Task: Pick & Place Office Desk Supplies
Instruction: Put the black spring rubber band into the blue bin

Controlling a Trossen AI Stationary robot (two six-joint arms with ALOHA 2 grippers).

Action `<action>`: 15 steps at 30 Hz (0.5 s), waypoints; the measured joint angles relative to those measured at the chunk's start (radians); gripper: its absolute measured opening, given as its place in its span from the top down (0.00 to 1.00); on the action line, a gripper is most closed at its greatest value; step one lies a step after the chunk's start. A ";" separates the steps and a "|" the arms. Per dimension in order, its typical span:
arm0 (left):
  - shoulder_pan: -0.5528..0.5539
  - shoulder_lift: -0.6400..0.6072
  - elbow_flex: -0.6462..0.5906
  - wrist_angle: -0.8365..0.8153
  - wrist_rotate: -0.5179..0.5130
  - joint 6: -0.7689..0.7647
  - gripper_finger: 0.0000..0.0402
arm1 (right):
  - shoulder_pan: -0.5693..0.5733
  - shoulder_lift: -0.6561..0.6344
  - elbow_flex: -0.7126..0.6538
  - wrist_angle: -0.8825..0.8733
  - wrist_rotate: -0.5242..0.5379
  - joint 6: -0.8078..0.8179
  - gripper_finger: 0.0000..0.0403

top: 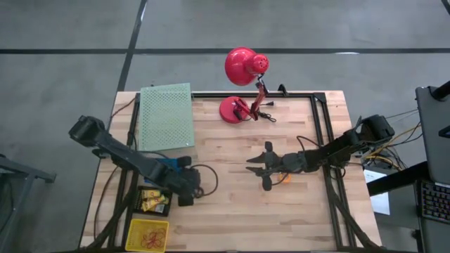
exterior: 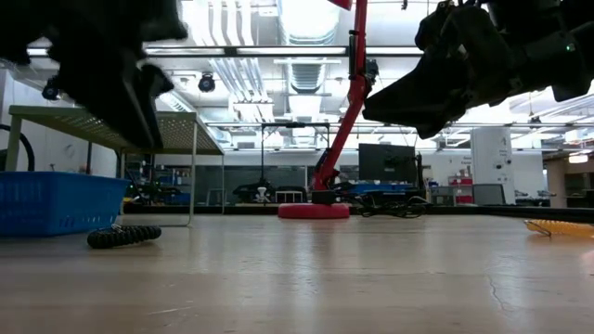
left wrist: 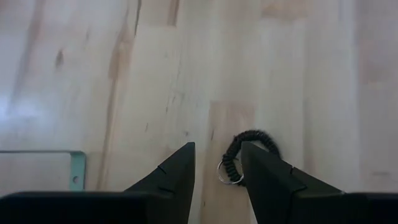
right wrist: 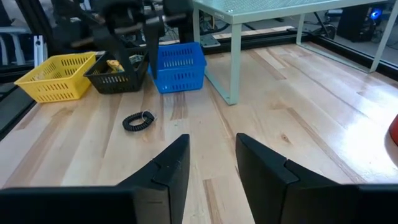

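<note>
From above I am seeing a yellow basket (top: 147, 234) holding orange bands and a black basket (top: 154, 202) holding yellow pieces. Through the left wrist, the left gripper (left wrist: 217, 168) is hanging spread above a black coiled cord (left wrist: 244, 151) on bare wood. Through the right wrist, the right gripper (right wrist: 212, 158) is also hanging parted and empty.

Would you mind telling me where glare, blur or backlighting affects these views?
Low view: bright ceiling lights backlight both arms into dark silhouettes. Right wrist view: window-like glare on the table beside the green shelf. Left wrist view: the coiled black cord is slightly soft, the hand's fingers sharper.
</note>
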 joint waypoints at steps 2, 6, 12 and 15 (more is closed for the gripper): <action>0.002 0.037 0.002 -0.001 0.004 0.000 0.67 | 0.000 0.000 0.000 0.000 0.000 0.000 0.68; 0.004 0.108 0.012 0.006 0.022 0.017 0.67 | 0.000 0.000 0.000 0.000 0.000 0.000 0.67; 0.011 0.214 0.039 0.008 0.056 0.055 0.67 | 0.000 0.000 0.000 0.000 0.000 0.000 0.69; 0.016 0.246 0.043 0.007 0.057 0.061 0.67 | 0.000 0.000 0.000 0.000 0.000 0.000 0.70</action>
